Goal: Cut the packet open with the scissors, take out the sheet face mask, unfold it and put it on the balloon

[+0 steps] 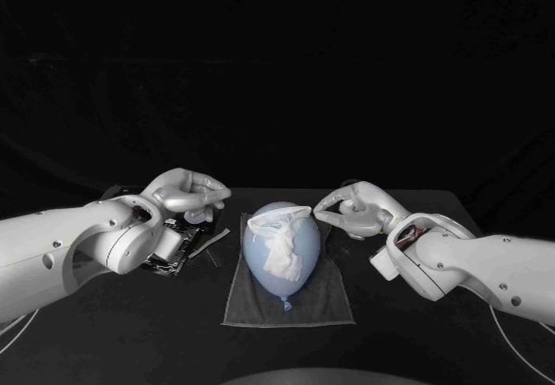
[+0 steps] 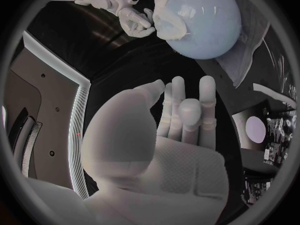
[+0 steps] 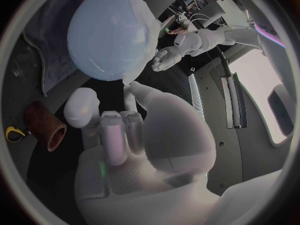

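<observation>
A pale blue balloon (image 1: 281, 261) (image 2: 203, 22) (image 3: 106, 32) lies on a grey cloth (image 1: 330, 309) at the table's middle. The white sheet mask (image 1: 277, 241) (image 2: 164, 20) (image 3: 145, 45) is draped over its far half, crumpled and partly folded. My right hand (image 1: 353, 207) (image 2: 122, 7) (image 3: 125, 135) is just right of the balloon's far end, with its fingertips (image 2: 145, 30) at the mask's edge; nothing shows between thumb and fingers. My left hand (image 1: 185, 192) (image 2: 169, 130) (image 3: 172, 52) hovers left of the balloon's far end, apart from it and holding nothing.
Under my left forearm lie black printed packets. A brown cylinder (image 3: 47, 127) stands on the table near a yellow handle (image 3: 12, 132). The cloth (image 2: 250, 60) (image 3: 37, 45) spreads out around the balloon.
</observation>
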Motion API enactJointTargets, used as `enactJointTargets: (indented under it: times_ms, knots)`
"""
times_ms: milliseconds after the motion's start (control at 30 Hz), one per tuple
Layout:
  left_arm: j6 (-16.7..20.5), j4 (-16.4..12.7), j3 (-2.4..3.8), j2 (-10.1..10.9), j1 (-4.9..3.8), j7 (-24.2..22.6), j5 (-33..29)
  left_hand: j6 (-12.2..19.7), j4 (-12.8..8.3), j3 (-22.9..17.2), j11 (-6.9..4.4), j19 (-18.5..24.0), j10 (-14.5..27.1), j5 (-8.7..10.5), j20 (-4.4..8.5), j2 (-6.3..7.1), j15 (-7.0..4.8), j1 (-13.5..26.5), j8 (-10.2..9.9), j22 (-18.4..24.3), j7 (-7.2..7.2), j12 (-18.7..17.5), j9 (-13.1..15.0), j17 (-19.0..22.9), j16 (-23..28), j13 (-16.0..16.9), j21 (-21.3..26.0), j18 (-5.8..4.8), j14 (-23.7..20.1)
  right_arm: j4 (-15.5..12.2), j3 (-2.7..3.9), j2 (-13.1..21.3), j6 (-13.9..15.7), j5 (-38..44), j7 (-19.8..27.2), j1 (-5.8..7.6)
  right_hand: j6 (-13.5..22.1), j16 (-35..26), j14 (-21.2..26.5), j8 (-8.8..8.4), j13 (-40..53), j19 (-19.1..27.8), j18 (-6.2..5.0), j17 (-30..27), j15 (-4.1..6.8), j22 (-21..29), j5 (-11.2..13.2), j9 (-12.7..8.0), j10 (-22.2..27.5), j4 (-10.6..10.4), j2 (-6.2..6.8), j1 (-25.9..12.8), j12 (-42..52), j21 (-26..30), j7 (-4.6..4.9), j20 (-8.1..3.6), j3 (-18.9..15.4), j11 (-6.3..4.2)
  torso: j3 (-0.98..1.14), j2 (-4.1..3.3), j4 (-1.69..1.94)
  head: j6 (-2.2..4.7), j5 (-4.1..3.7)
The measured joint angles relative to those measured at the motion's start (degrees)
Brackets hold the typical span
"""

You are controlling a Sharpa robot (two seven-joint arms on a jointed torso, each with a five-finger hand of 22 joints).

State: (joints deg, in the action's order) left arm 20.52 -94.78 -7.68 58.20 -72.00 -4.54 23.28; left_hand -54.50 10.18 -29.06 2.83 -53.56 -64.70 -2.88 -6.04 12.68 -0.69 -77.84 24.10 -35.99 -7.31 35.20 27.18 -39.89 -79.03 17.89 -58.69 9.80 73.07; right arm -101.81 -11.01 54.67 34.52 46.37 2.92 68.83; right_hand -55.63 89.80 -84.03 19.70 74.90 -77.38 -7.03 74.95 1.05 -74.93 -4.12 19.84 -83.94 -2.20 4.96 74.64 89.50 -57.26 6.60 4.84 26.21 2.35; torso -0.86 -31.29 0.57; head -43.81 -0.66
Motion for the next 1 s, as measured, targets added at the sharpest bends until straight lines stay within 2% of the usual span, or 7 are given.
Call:
enactJointTargets:
  times_ms: [133,200,300,433,533,700,1000]
  knots:
    - [-0.21,-2.04,-0.08,1.26,2.86,-3.21,-0.50,0.18,-0.08,0.08,-0.37,-0.51,0.40,0.00,0.51,0.05,-0.13,-0.75,0.64,-0.07,0.17,1.08,0.40,-1.84,-0.44,0.82,-0.18,-0.02,0.87,-1.62,0.01,0.75,1.08,3.56,1.24,-2.00,-0.18,0.00,0.00,0.00,0.00,-0.13,0.02,0.00,0.00,0.03,0.00,0.00,0.00,0.25,0.12,0.12,0.01,-0.39,-0.18,-0.13,0.06,0.00,-0.07,0.01,0.02,-0.77,-0.05]
    - [-0.39,-3.09,-0.05,1.66,4.38,-4.76,-0.75,0.28,-0.37,0.07,-0.14,-0.73,0.64,0.00,0.73,0.13,-0.23,-1.49,0.64,-0.53,0.28,1.58,0.40,-2.67,-0.71,1.11,-0.68,-0.03,1.22,-2.30,0.01,1.01,1.71,5.73,1.82,-3.16,-0.18,0.00,0.00,0.00,0.00,-0.20,0.06,0.00,0.00,0.03,-0.16,0.00,0.01,0.40,0.33,0.32,0.01,-0.49,-0.18,-0.20,0.03,0.00,-0.10,-0.01,0.05,-1.07,-0.12]
    - [-0.64,-4.15,-0.04,1.83,5.99,-6.72,-0.88,0.89,-0.71,-0.27,-0.26,-0.81,0.93,0.00,0.81,0.09,-0.23,-1.91,0.64,-0.98,0.23,1.86,0.41,-3.46,-0.78,1.37,-0.80,-0.04,1.37,-3.00,0.00,1.09,2.66,9.01,2.54,-4.47,-0.18,0.00,0.00,0.00,0.02,-0.20,0.09,0.00,-0.01,0.03,-0.21,-0.06,0.01,0.48,0.33,0.32,0.01,-0.49,-0.18,-0.20,-0.04,0.00,-0.12,-0.06,0.08,-1.59,-0.14]
    - [-0.86,-5.20,0.04,1.62,7.58,-9.26,-0.30,2.44,-2.78,-1.83,0.37,-1.23,2.80,0.00,0.82,-0.30,-0.21,-4.82,0.27,-1.27,-0.49,1.86,0.05,-4.24,-1.22,1.62,-1.23,-0.05,1.81,-3.64,0.01,1.06,4.19,13.99,3.38,-6.07,-0.57,-0.03,0.01,0.00,0.04,-0.20,0.40,-0.02,-0.01,0.01,-0.88,-0.14,0.01,1.10,0.77,0.77,0.00,-0.49,-0.15,-0.20,-0.04,0.00,-0.13,-0.12,0.11,-2.33,-0.14]
    - [-1.05,-5.40,0.11,1.23,8.16,-10.82,1.50,3.78,-3.82,-2.88,0.72,-0.74,4.18,0.00,0.43,-0.36,0.34,-5.50,-0.97,-0.70,-0.79,1.86,-0.90,-3.55,-1.23,1.80,-1.23,-0.07,1.24,-3.84,0.01,0.93,5.41,17.57,3.90,-6.86,-0.57,-0.04,0.01,-0.46,0.04,-0.20,0.41,-0.05,-0.01,0.00,-1.20,-0.30,0.01,1.68,1.02,1.01,0.00,-0.49,-0.15,-0.20,0.19,0.00,-0.13,-0.14,0.09,-2.82,-0.14]
    - [-1.42,-5.27,0.20,0.09,8.64,-13.10,7.89,4.03,-4.48,-3.55,0.33,-0.36,4.83,0.00,0.59,-0.36,0.43,-5.50,-1.93,-0.61,-0.65,2.31,-1.76,-3.21,-1.23,2.01,-1.23,-0.09,1.14,-3.78,0.02,0.39,7.66,24.26,4.85,-8.01,-0.57,-0.06,0.01,-1.58,0.05,-0.19,0.43,-0.05,-0.01,-0.01,-1.20,-0.72,0.01,2.73,1.60,1.60,-0.01,-0.49,-0.15,-0.20,0.41,0.00,-0.12,-0.15,0.06,-3.50,-0.14]
    - [-1.26,-4.89,0.32,-1.31,8.84,-15.86,18.40,2.47,-5.80,-4.85,0.05,-0.15,5.12,0.01,0.79,-0.66,0.04,-5.80,-3.07,-1.62,0.23,3.94,-2.94,-4.73,-1.23,2.98,-2.47,-0.11,1.08,-3.76,0.06,-0.16,11.18,32.15,6.03,-8.58,-0.59,0.00,0.01,-2.20,0.03,-0.18,0.45,-0.04,-0.02,-0.02,-1.43,-1.06,0.02,3.56,1.92,1.91,-0.03,-0.27,0.23,-0.20,0.82,-0.01,-0.09,-0.20,0.03,-3.95,-0.01]
